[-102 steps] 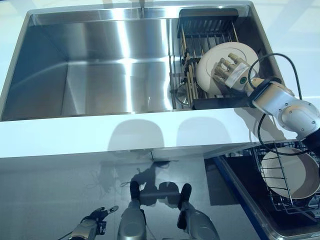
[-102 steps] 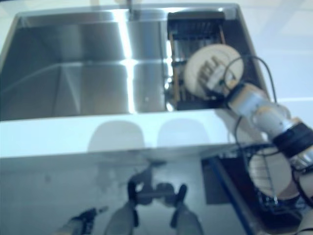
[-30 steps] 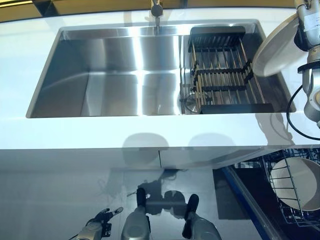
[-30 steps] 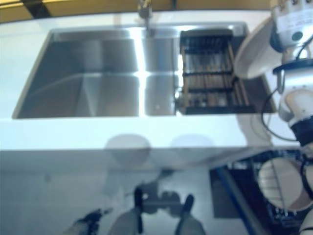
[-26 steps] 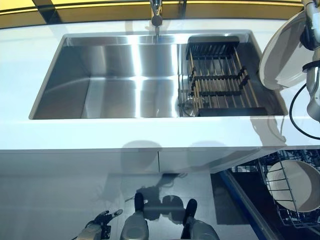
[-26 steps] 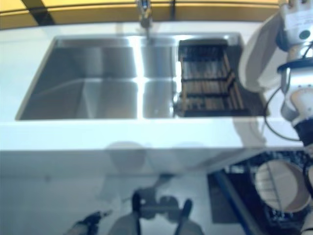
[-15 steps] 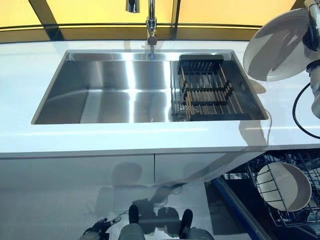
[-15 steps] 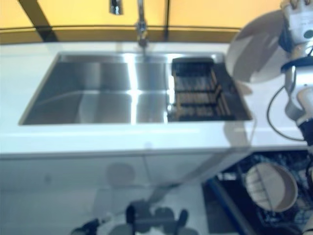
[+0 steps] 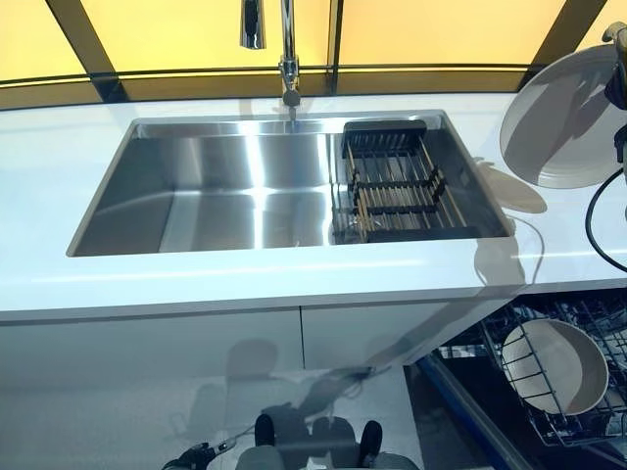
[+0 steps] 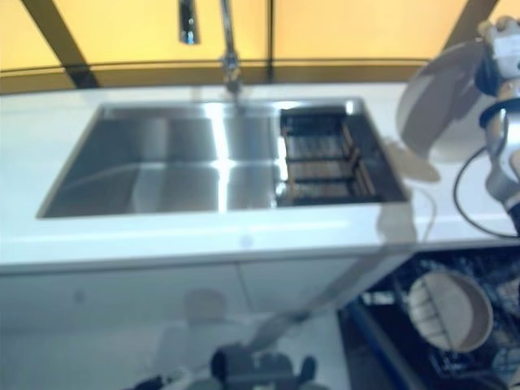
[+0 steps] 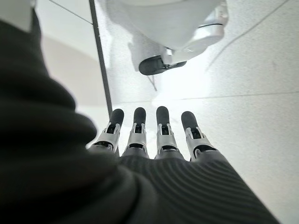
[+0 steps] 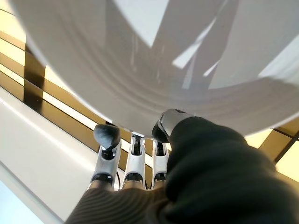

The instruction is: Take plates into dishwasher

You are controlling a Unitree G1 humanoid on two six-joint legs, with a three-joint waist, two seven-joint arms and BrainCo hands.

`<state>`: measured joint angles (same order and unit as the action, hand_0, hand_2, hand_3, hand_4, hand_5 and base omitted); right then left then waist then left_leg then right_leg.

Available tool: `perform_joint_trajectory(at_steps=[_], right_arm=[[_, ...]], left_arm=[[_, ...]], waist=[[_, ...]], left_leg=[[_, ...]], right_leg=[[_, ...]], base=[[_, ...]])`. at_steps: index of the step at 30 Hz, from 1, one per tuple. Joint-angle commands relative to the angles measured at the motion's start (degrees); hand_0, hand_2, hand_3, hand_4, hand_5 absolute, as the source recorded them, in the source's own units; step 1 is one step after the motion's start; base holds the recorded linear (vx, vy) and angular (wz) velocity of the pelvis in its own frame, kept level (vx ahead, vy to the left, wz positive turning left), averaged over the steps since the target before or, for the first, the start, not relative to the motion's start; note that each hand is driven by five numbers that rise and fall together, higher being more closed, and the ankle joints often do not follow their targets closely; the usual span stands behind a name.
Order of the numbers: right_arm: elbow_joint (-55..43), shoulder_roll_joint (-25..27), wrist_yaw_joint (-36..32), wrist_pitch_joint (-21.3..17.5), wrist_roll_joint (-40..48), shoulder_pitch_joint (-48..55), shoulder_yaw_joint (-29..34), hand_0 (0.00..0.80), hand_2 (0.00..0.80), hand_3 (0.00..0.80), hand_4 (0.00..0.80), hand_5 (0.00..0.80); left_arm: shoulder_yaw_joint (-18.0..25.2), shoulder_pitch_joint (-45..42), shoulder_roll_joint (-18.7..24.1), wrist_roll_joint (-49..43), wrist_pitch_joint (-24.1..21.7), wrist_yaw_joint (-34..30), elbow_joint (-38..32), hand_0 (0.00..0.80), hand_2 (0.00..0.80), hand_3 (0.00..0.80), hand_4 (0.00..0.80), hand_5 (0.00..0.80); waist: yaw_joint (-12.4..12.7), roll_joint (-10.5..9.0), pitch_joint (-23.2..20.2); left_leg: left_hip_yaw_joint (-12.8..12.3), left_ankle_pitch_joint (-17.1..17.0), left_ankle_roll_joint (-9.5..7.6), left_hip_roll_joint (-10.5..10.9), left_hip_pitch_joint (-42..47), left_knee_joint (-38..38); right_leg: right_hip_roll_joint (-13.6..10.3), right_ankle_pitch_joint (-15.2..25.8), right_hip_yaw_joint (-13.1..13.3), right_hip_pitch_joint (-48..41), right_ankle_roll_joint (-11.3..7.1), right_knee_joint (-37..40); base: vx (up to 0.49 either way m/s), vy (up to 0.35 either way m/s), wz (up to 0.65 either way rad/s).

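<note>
A white plate (image 9: 560, 122) is held tilted in the air above the counter's right end, right of the sink. My right hand (image 10: 504, 47) is shut on its rim. In the right wrist view the plate (image 12: 187, 56) fills the picture, with the fingers (image 12: 135, 161) behind it and the thumb pressed on its face. A second white plate (image 9: 554, 365) stands in the wire dishwasher rack (image 9: 509, 387) at the lower right. My left hand (image 11: 159, 135) hangs low by the floor, open, holding nothing.
The steel sink (image 9: 225, 191) is set in the white counter (image 9: 294, 279). A dark drying rack (image 9: 392, 186) with no dishes lies in the sink's right part. A faucet (image 9: 286, 44) rises behind it. White cabinet fronts stand below the counter.
The plate has left the drying rack and now hangs over the counter's right end. The camera has risen and the whole picture has shifted. The left hand stays low.
</note>
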<state>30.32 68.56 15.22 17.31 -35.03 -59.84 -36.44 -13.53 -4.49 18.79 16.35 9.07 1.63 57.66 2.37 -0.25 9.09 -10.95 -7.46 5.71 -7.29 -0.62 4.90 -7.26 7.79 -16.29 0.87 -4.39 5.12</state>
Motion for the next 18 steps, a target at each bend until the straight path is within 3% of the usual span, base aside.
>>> perform_joint_trajectory(at_steps=[1, 18], right_arm=[[0.6, 3.6, 0.2, 0.7, -0.3, -2.7, 1.5, 0.8, 0.8, 0.8, 0.8, 0.8], [2.2, 7.3, -4.2, 2.5, 1.1, 1.3, 4.4, 0.8, 0.8, 0.8, 0.8, 0.8]], left_arm=[[-2.8, 0.9, 2.5, -3.4, 1.2, 0.1, -0.5, 0.0, 0.0, 0.0, 0.0, 0.0], [-2.2, 0.5, 3.9, -5.8, 1.0, -2.2, -1.2, 0.0, 0.0, 0.0, 0.0, 0.0]], waist=[[0.9, -2.73, -0.1], [-1.5, -3.03, -1.0]], left_leg=[[-0.2, 4.9, -0.82, 1.7, 3.1, 0.1], [-2.7, 5.1, -0.62, 0.9, 4.7, 0.1]], right_leg=[[0.5, -4.2, 0.6, -3.3, -3.68, -0.1], [0.7, -3.7, 2.7, -2.8, -4.09, -0.1]], base=[[0.0, 0.0, 0.0], [0.005, 0.009, -0.07]])
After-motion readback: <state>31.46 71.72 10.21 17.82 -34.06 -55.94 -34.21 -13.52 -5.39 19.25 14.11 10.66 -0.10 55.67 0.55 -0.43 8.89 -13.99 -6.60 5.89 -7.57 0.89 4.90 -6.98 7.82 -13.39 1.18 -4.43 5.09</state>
